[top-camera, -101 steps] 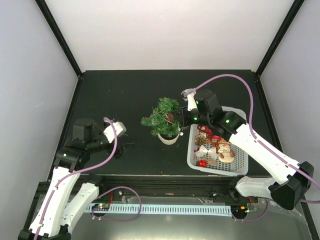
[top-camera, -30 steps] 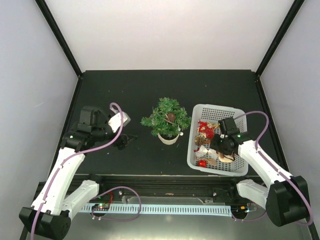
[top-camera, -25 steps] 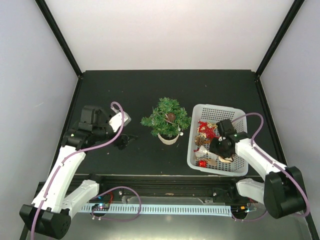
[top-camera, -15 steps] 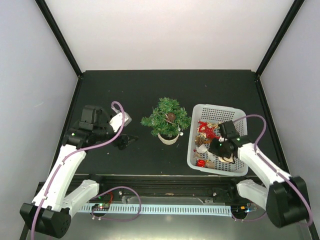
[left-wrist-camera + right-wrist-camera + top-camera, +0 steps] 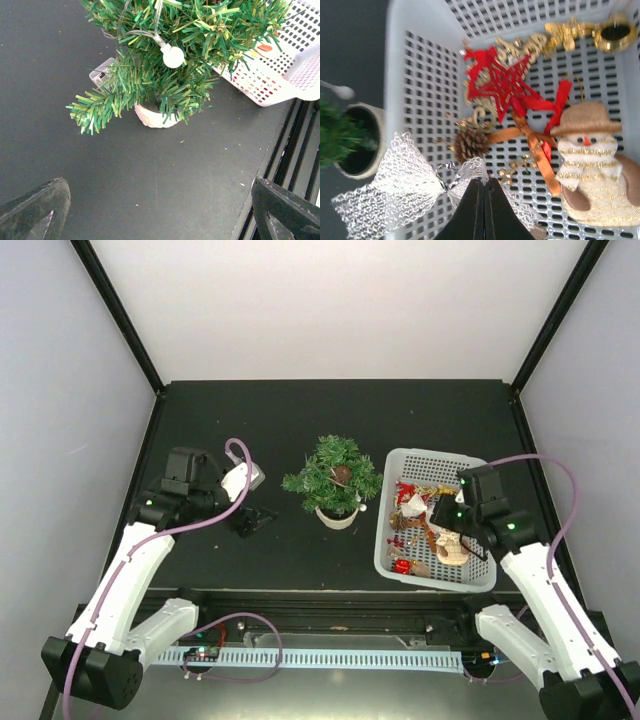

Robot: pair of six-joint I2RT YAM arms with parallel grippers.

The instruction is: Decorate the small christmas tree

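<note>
The small christmas tree stands mid-table in its cream pot, with a pine cone on it. It also shows in the left wrist view and at the left edge of the right wrist view. My right gripper is shut on a white mesh bow and holds it above the white basket. In the top view this gripper is over the basket's middle. My left gripper is open and empty, left of the tree, with its fingers wide apart.
The basket holds a red star, a snowman, a pine cone and gold ornaments. A light string with a white ball and a clear battery box hang on the tree. A rail runs along the front edge.
My right gripper left the tree, went down into the basket, shut on the white mesh bow and lifted it. The left arm has hardly moved.
</note>
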